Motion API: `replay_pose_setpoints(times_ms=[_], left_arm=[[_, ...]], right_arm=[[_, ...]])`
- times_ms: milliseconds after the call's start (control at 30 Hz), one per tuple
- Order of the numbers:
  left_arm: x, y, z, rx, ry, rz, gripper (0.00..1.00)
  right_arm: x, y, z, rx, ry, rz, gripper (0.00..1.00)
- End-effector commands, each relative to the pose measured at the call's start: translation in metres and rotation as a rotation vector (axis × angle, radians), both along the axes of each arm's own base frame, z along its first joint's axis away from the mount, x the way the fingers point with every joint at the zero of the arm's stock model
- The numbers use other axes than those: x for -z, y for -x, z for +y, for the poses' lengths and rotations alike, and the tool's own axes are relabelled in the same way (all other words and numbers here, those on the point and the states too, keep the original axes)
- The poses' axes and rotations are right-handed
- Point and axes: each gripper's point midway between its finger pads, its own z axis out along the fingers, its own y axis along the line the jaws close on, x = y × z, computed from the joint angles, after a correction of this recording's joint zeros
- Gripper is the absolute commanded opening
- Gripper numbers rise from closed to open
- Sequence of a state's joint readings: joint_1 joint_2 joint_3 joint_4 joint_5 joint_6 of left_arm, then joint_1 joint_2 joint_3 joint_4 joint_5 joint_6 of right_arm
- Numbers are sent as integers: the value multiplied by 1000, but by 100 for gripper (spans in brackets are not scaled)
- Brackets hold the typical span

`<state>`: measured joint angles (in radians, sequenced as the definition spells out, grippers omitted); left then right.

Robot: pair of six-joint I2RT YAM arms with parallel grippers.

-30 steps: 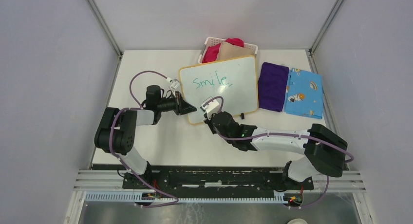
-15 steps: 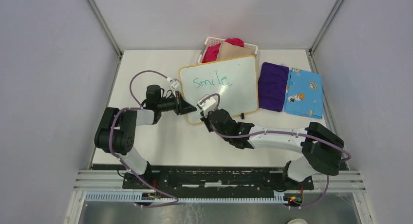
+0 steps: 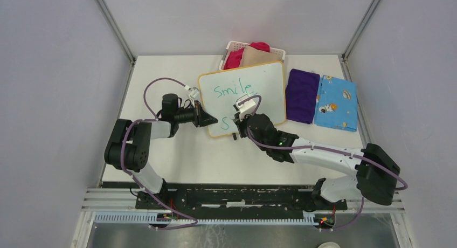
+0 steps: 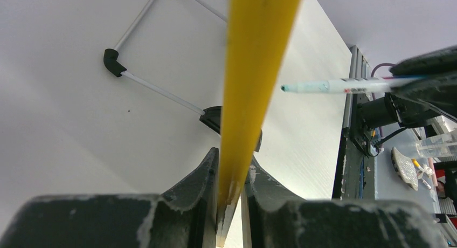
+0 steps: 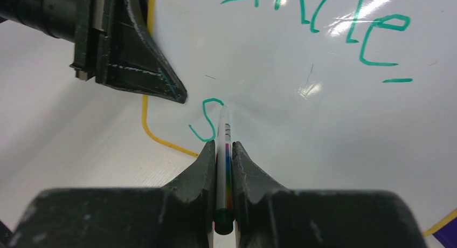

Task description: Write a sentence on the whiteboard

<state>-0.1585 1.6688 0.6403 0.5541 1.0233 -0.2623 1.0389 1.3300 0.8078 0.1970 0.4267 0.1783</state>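
The whiteboard [image 3: 267, 100] with a yellow frame lies tilted mid-table. On it the sentence reads "Smile" [image 3: 233, 89] in green, with a dash below its last letter. Below that stands a fresh green "S" [image 5: 207, 118]. My left gripper [image 3: 213, 120] is shut on the board's yellow left edge [image 4: 258, 54]. The right gripper [image 5: 223, 151] is shut on a white marker [image 5: 224, 130] whose tip is held just off the board just right of the "S". From above, the right gripper [image 3: 237, 128] hangs over the board's lower left corner. The marker [image 4: 334, 86] also shows in the left wrist view.
A white basket [image 3: 229, 47] with red and tan cloths sits behind the board. A purple cloth [image 3: 302, 94] and a blue patterned cloth [image 3: 335, 102] lie to the board's right. The board's black foot [image 4: 111, 59] and wire stand show under it.
The right arm has risen a little over the board's lower left. A green "S" now stands under "Smile". The left gripper has kept its hold.
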Motion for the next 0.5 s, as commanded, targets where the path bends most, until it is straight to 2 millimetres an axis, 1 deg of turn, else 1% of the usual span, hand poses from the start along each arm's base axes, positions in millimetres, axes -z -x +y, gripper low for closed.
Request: replay_pose_setpoints(times_ms=[0,267,467], left_arm=[[26,5,3,-40,-85,72,2],[27,4,4,-40,-90,72,2],[27,4,4,-39,-91,73,2]], right_arm=[[-16,-14,4,21,-22,-31,0],[-18,-23,6,42,-18,-37,0],[-8,-27,1,68,16,-26,0]])
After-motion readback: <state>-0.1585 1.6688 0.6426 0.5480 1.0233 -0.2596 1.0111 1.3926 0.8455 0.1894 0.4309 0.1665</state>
